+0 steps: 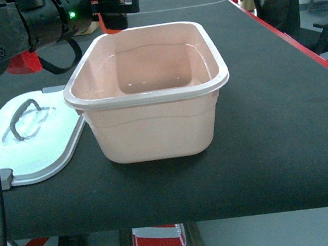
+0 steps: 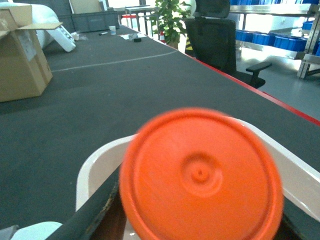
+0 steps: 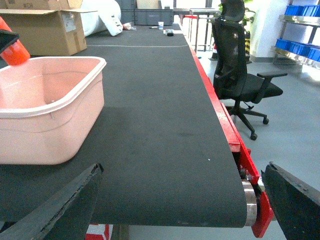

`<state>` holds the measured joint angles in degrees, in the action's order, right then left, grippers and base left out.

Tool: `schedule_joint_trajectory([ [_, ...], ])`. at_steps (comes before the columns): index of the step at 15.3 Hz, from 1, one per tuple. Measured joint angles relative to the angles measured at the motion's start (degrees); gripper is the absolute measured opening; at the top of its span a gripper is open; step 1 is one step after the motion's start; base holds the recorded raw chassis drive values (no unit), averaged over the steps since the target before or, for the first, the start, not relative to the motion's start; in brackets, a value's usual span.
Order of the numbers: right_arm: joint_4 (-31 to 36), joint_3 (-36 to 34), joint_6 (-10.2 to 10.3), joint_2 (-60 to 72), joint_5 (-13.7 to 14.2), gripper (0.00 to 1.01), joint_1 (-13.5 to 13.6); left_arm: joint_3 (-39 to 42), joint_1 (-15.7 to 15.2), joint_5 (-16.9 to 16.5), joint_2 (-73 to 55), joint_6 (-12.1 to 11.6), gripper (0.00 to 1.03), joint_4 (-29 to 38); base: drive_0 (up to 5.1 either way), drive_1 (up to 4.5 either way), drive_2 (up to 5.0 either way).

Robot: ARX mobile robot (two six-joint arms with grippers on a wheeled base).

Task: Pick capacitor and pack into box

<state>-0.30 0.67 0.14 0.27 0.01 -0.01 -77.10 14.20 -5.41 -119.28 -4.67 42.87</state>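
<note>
Left gripper pinches an orange round-ended plastic capacitor above the far rim of the open pale pink plastic box on the black tabletop. Right gripper: fingers spread wide, nothing between them.

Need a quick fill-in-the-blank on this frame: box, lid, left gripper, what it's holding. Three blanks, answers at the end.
1. The box stands on the black table with its inside ____.
2. The white lid lies flat on the box's ____ side in the head view.
3. The left gripper holds an object coloured ____ behind the box's far rim.

Missing words: empty; left; orange
</note>
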Motion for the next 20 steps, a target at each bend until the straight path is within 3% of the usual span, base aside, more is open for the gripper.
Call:
schedule_joint_trajectory([
  [3,0.00,0.00,0.00,0.00,0.00,0.98,0.00,0.00,-0.17,0.04,-0.24,-0.79,0.98,-0.04,0.0,0.00,0.0],
  [4,0.00,0.00,0.00,0.00,0.02,0.98,0.00,0.00,-0.52,0.20,-0.24,-1.01,0.97,-0.09,0.0,0.00,0.0],
  [5,0.00,0.00,0.00,0.00,0.00,0.98,0.00,1.88,-1.75,-2.08,-0.15,0.76,0.98,7.08,0.0,0.00,0.0],
  [6,0.00,0.00,0.00,0.00,0.00,0.98,0.00,5.42,-3.32,-2.32,1.90,2.91,0.98,10.08,0.0,0.00,0.0],
  [7,0.00,0.00,0.00,0.00,0.02,0.98,0.00,6.93,-7.39,-1.95,3.21,3.41,0.98,10.84,0.0,0.00,0.0],
  [11,0.00,0.00,0.00,0.00,0.00,0.98,0.00,6.12,-14.67,0.13,3.10,3.56,0.98,9.77,0.0,0.00,0.0],
  [12,0.00,0.00,0.00,0.00,0.02,0.98,0.00,5.14,-17.66,0.77,2.05,3.67,0.98,9.09,0.0,0.00,0.0],
  [14,0.00,0.00,0.00,0.00,0.00,0.98,0.00,-0.07,-21.99,0.52,-3.89,3.72,0.98,4.61,0.0,0.00,0.0],
  [18,0.00,0.00,0.00,0.00,0.00,0.98,0.00,-14.64,-21.70,-3.52,-22.36,-0.61,0.98,-7.82,0.0,0.00,0.0],
  [20,0.00,0.00,0.00,0.00,0.00,0.98,0.00,-21.31,-21.92,-2.82,-25.29,-1.79,0.98,-11.41,0.0,0.00,0.0],
])
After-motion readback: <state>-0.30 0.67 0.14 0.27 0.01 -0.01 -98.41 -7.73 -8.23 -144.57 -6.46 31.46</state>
